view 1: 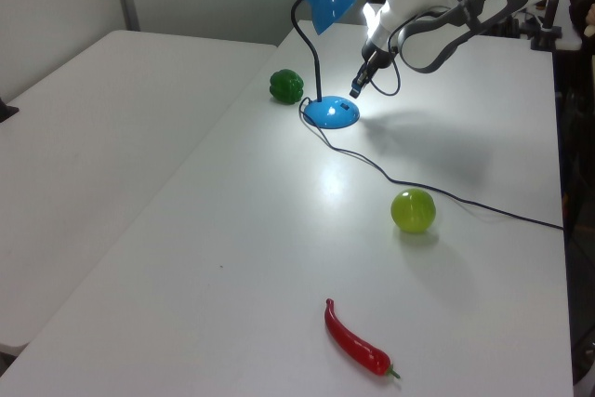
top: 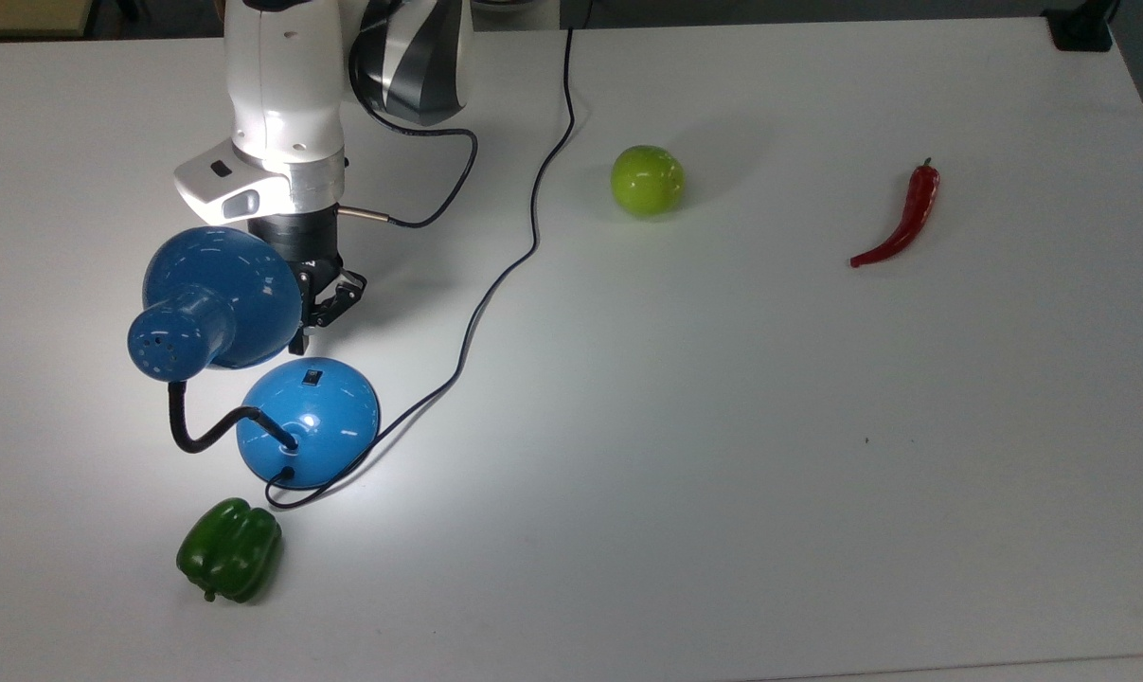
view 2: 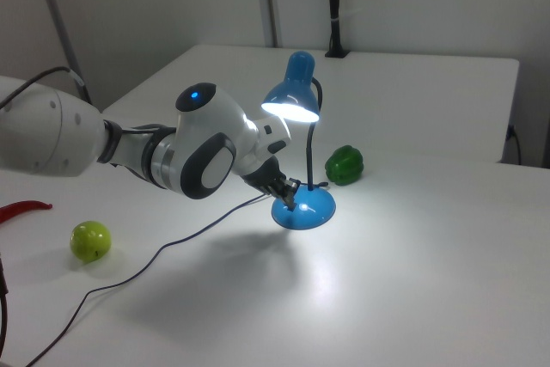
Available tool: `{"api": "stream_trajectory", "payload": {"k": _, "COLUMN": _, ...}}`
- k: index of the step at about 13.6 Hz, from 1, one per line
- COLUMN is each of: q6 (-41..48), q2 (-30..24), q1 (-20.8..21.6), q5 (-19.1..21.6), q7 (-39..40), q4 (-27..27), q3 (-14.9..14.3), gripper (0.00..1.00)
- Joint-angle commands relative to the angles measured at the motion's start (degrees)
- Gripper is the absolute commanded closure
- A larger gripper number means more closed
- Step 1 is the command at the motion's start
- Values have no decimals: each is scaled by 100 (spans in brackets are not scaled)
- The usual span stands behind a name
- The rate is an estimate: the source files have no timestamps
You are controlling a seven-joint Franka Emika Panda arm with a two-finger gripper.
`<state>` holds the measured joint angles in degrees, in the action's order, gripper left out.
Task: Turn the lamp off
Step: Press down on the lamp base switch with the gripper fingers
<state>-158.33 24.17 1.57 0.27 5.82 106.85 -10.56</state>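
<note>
The lamp (top: 249,369) stands on the white desk (top: 723,426), lit: its cone shade (view 2: 292,102) glows underneath and a bright patch falls on the desk around the base. All positions below are given relative to the lamp's round dome base (top: 309,420).

1. Switch: a small black rocker (top: 313,379) sits on top of the dome, on the side nearest the arm.
2. Pincer: the pincer (top: 323,308) hangs just beside the base, close above the switch side, partly tucked under the shade rim in the top view. It carries nothing. The fingers appear drawn together to a narrow tip, which suits a pressing contact.
3. Other items: a green bell pepper (top: 229,550) lies near the base on the side away from the arm. A green apple (top: 647,180) and a red chili (top: 902,220) lie well apart from it. The black cord (top: 495,275) trails away from the base.

Handling: no grasp is required. The base is glossy and curved, so a fingertip may skid off. Press straight down on the rocker. The lamp probably weighs little; a sideways push could slide the base or sway the flexible gooseneck (top: 202,431).
</note>
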Motion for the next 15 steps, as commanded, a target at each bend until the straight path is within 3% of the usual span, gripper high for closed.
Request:
{"api": "stream_trajectory", "payload": {"k": 1, "q6": -286, "q2": 106, "q1": 27, "q5": 96, "q7": -81, "q4": -24, "q3": 10, "gripper": 100}}
{"api": "stream_trajectory", "payload": {"k": 15, "q6": -716, "q2": 431, "q1": 27, "q5": 88, "q7": -81, "q4": -103, "q3": 107, "gripper": 100}}
